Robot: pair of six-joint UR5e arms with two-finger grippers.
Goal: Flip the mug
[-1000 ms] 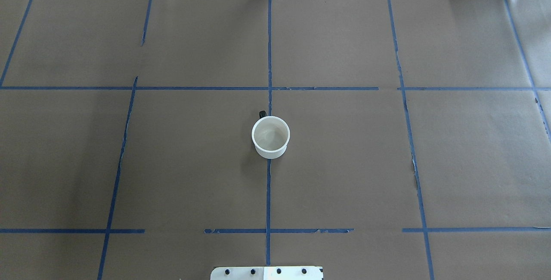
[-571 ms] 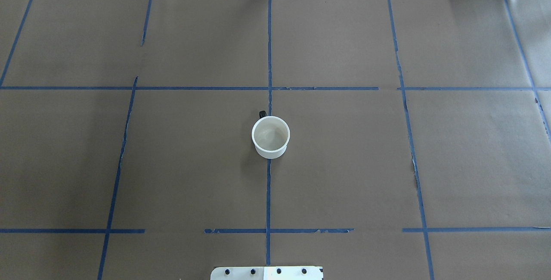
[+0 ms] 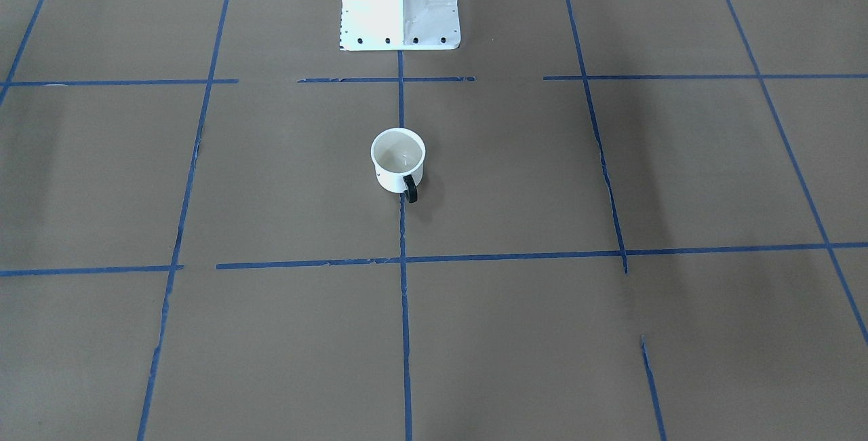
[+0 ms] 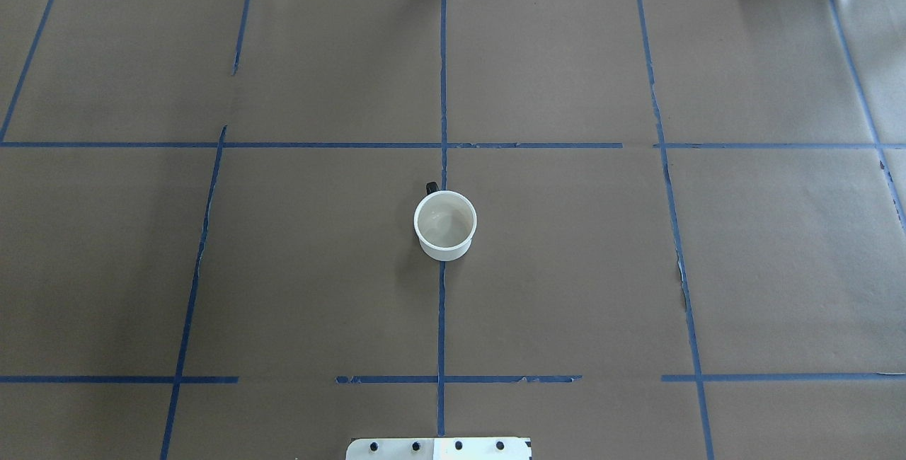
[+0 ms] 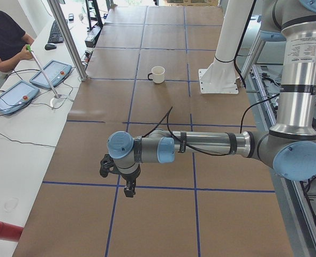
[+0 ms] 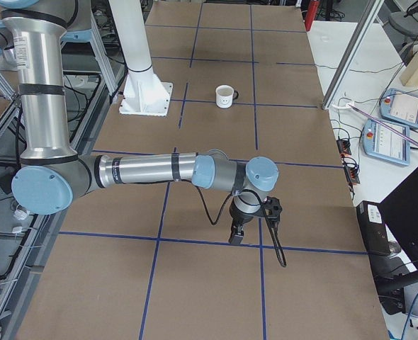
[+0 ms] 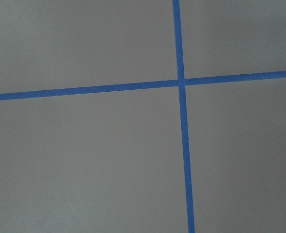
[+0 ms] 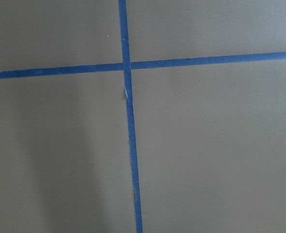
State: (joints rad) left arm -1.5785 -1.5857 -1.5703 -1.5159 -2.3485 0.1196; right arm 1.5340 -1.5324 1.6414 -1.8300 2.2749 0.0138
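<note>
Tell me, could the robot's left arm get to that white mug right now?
Probably yes. The mug stands mouth up, mid-table. Only brown paper shows between it and the left arm, which hangs stretched out off to one side.

The table (image 4: pixel 566 269) is covered edge to edge with brown paper (image 4: pixel 318 269), and strips of blue tape (image 4: pixel 442 92) divide it into large rectangles; some strips are broken or frayed. A white mug (image 4: pixel 444 225) stands upright, mouth up, on the centre tape line, its black handle (image 3: pixel 410 188) turned away from the robot. The robot's white base plate (image 3: pixel 400 13) sits on the same line at the near edge.
</note>
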